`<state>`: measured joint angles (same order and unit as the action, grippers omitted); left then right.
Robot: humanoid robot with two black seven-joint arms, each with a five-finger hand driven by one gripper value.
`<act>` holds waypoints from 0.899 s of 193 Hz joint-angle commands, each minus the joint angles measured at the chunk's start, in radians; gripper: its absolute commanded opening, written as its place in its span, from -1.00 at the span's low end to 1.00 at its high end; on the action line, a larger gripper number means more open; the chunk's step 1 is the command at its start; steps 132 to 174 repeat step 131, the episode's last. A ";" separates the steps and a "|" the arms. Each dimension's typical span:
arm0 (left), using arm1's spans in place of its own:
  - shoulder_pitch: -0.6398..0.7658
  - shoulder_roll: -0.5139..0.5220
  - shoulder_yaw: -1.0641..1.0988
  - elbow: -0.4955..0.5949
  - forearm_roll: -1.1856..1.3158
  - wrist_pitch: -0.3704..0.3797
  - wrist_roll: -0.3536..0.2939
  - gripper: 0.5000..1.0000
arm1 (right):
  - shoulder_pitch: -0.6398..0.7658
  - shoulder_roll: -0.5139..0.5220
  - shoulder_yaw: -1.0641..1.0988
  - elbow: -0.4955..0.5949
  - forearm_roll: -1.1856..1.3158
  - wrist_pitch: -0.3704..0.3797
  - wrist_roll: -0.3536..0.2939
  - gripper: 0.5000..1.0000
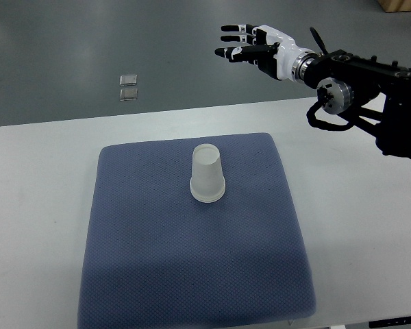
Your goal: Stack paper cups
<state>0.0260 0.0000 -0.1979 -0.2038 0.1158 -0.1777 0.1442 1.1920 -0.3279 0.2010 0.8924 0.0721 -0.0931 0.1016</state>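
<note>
No legible text, labels, brands or numbers anywhere in frame. Paper cup (207,177), centre of frame: plain white, unprinted. Blue mat (192,274): no markings. Two small shiny squares (129,86) on the floor, upper left: too small to show any print.

Blue textured fabric mat (192,274) flat on white table (34,205). Two small square metal plates (129,87) on grey floor (68,41) beyond.
</note>
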 commanded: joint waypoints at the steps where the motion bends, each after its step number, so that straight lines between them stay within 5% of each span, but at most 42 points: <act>1: 0.000 0.000 0.000 0.000 -0.001 0.000 0.000 1.00 | -0.124 0.020 0.141 -0.063 0.000 0.027 0.004 0.59; 77: 0.000 0.000 0.000 -0.003 -0.001 0.000 0.000 1.00 | -0.324 0.073 0.400 -0.136 -0.002 0.254 0.063 0.70; 174: 0.000 0.000 0.000 0.000 0.001 0.000 0.000 1.00 | -0.333 0.084 0.403 -0.132 -0.002 0.276 0.093 0.70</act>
